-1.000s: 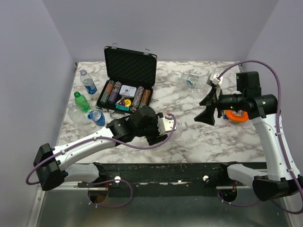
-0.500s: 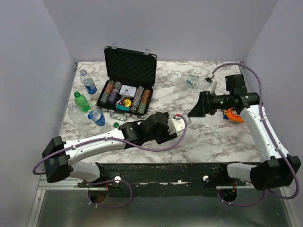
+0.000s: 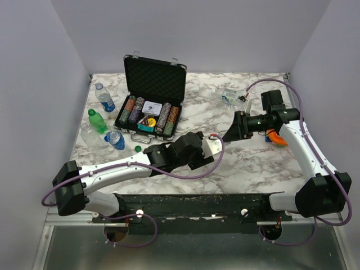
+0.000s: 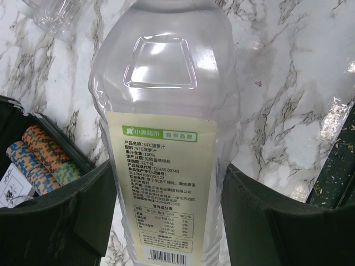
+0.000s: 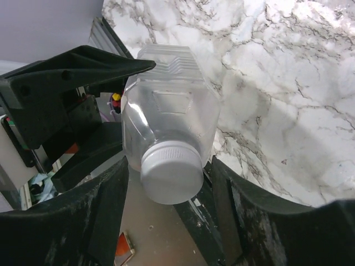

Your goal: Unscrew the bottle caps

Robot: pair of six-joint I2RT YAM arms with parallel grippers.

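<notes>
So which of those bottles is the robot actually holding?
The clear pale-labelled bottle, gripped in the left gripper with its white cap between the right gripper's open fingers. The other bottles sit on the table.

Clear bottle (image 4: 166, 72), pale label (image 4: 161, 183). On the green strip (image 4: 160, 133) "小象超市 自有品牌" is printed. Beneath it "NFC菠萝汁", "100%" and "Q/HSS 0034S" are read. A table (image 4: 161, 219) is headed "营养成分表". The barcode (image 4: 166, 256) digits and the remaining small print are too fine to be read.

My left arm (image 3: 112, 169) and right arm (image 3: 308, 154) are white links with black joints, purple cables (image 3: 185, 176) looping off both; right gripper (image 5: 169, 166) is black, scuffed pale.
</notes>
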